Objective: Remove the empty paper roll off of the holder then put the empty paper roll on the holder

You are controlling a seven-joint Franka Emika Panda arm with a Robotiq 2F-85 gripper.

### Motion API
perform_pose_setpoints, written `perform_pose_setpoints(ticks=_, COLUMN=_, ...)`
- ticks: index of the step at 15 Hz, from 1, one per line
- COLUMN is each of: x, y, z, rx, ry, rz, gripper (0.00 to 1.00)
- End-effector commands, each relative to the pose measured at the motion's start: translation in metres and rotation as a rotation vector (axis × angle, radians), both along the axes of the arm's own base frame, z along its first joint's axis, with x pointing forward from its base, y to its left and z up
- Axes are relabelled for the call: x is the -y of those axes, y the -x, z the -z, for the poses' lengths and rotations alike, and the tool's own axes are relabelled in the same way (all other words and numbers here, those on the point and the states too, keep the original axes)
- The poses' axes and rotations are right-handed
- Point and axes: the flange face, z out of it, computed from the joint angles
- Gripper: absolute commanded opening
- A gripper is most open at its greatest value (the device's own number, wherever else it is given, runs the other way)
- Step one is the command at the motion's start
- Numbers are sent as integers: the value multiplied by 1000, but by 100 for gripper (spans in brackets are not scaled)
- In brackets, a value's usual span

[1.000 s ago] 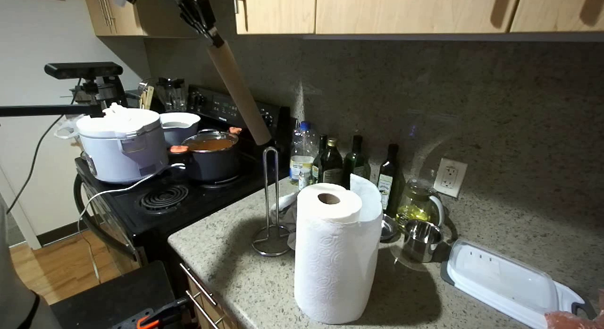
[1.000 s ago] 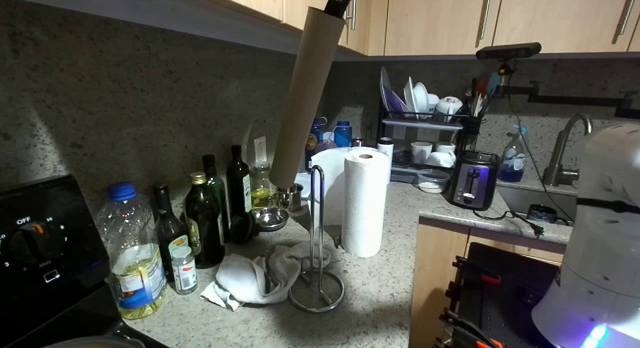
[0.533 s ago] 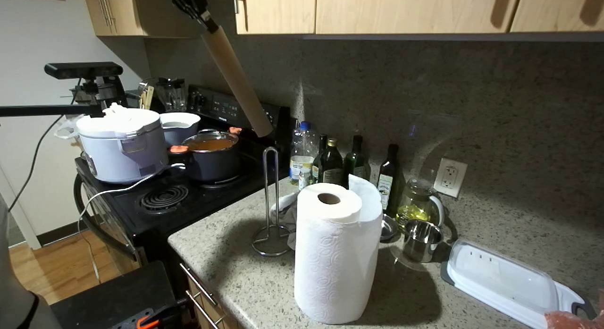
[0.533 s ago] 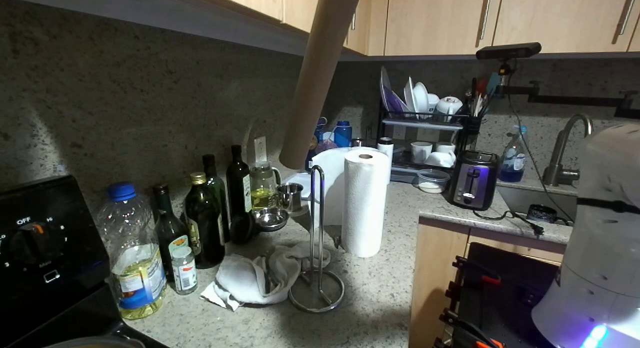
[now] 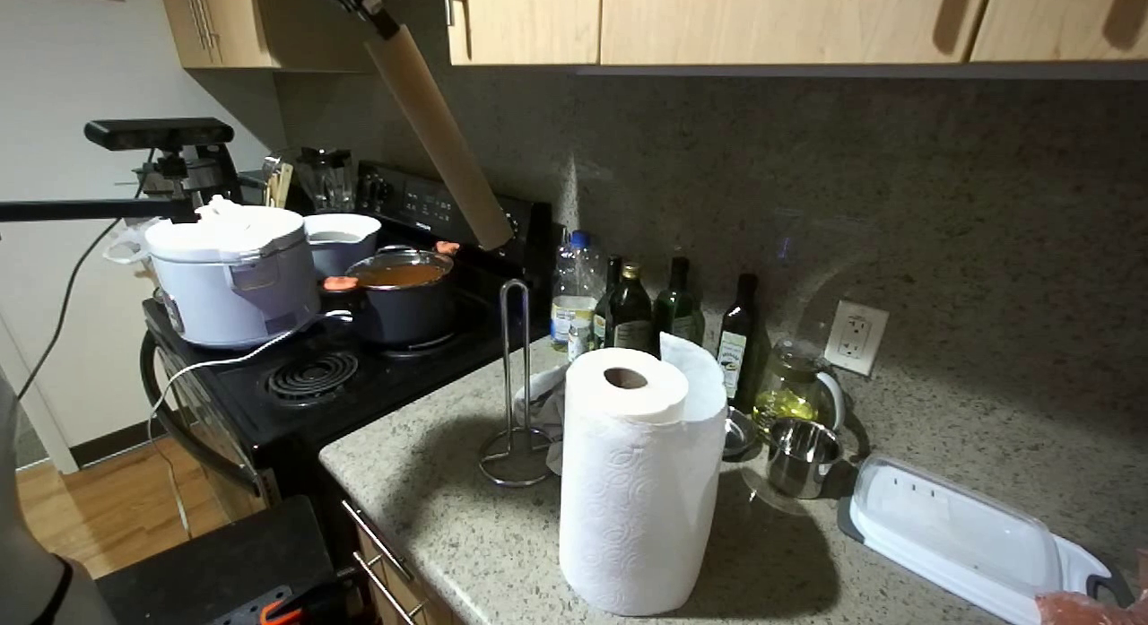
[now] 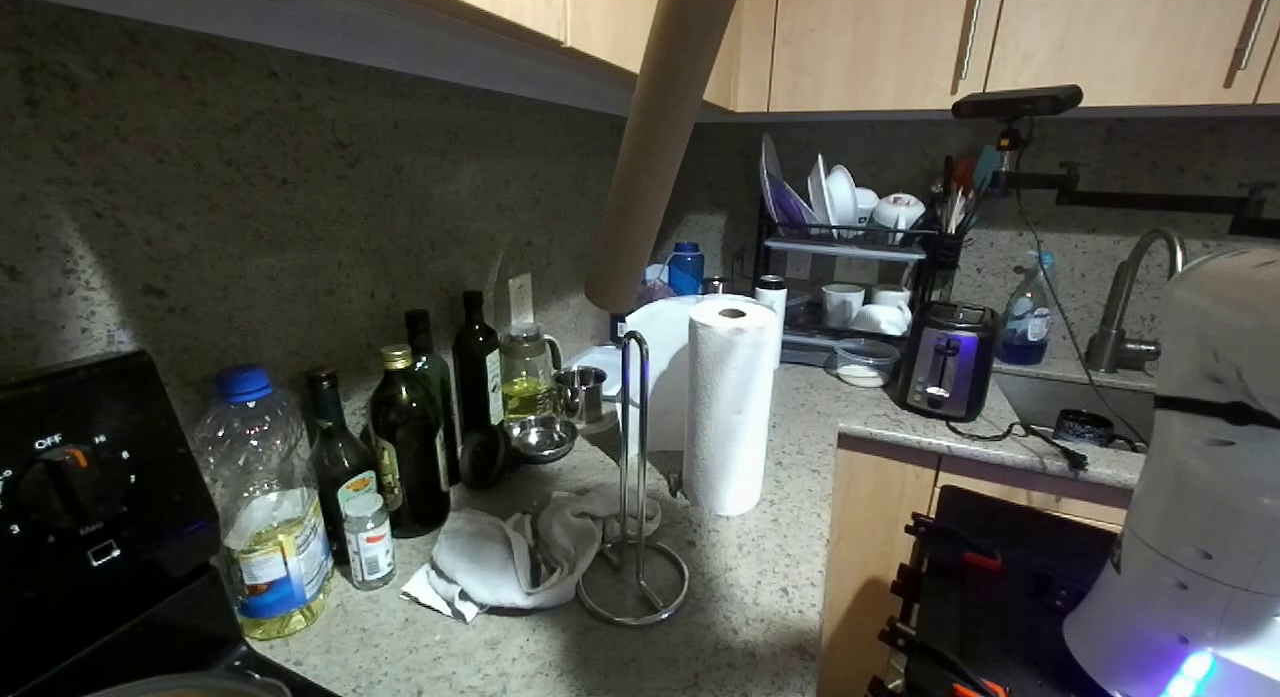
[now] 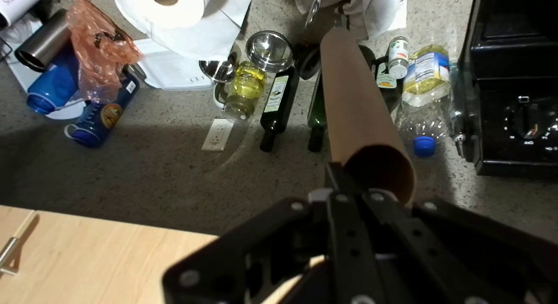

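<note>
The empty paper roll [image 5: 439, 141] is a slim brown cardboard tube, also in view here [image 6: 660, 147]. It hangs tilted in the air. My gripper [image 5: 386, 26] is shut on the wall of its upper end. In the wrist view the gripper [image 7: 348, 182] pinches the rim beside the tube's dark open mouth, and the tube [image 7: 355, 94] points away. The holder [image 5: 526, 383], a thin metal wire loop on a round ring base, stands bare on the counter; it also shows here [image 6: 642, 447]. The roll's lower end is above the holder's top and apart from it.
A thick white paper towel roll [image 5: 628, 508] stands beside the holder. A crumpled cloth [image 6: 500, 562] lies by its base. Several bottles [image 6: 405, 447] line the backsplash. A stove with pots [image 5: 408, 302] adjoins the counter. Wooden cabinets [image 5: 762, 20] hang above.
The gripper has lifted the roll higher. The roll's lower end has risen farther above the holder's top, and the gripper has left one exterior view at the top. The holder has not moved.
</note>
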Motion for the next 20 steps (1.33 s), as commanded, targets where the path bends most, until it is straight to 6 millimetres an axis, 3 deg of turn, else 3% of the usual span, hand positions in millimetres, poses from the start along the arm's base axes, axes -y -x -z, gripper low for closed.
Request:
perform_pose_setpoints(ticks=1, x=7, y=-4, z=-9, rx=-1, ry=-3, rz=55, gripper=0)
perform_pose_setpoints(ticks=20, x=40, y=-29, z=-1, rx=-99, ry=-91, rz=110, gripper=0)
